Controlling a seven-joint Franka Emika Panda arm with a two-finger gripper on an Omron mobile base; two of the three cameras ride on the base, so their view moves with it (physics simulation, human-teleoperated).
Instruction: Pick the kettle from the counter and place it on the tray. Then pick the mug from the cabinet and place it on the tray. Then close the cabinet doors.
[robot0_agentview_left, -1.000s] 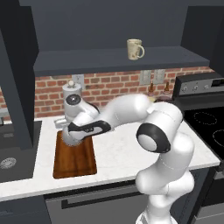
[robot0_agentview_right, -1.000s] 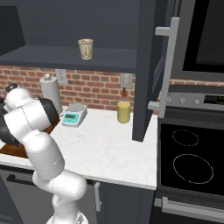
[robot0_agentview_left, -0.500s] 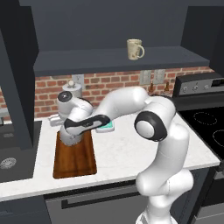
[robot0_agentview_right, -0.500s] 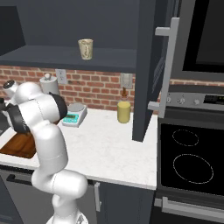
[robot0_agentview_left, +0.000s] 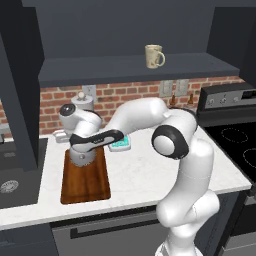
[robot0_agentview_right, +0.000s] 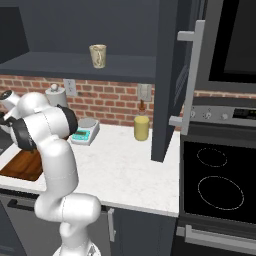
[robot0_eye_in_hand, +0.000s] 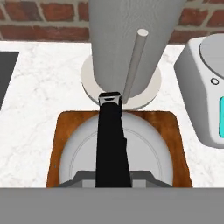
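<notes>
1. The counter (robot0_agentview_left: 150, 172) is holding a scale between the tray (robot0_agentview_left: 97, 187) and the stove (robot0_agentview_right: 220, 182) in both base views.
2. The cabinet doors (robot0_agentview_right: 172, 75) are standing open; the right base view is showing one edge-on beside the stove.
3. The kettle (robot0_eye_in_hand: 78, 153) is sitting on the tray's far end; the hand view is showing its black handle (robot0_eye_in_hand: 111, 140) and the paper-towel holder (robot0_eye_in_hand: 131, 39) just beyond the rim.
4. The mug (robot0_agentview_left: 154, 56) is resting on the cabinet shelf.
5. The gripper (robot0_agentview_left: 80, 150) is hanging over the kettle; whether its fingers are gripping, I cannot tell.
</notes>
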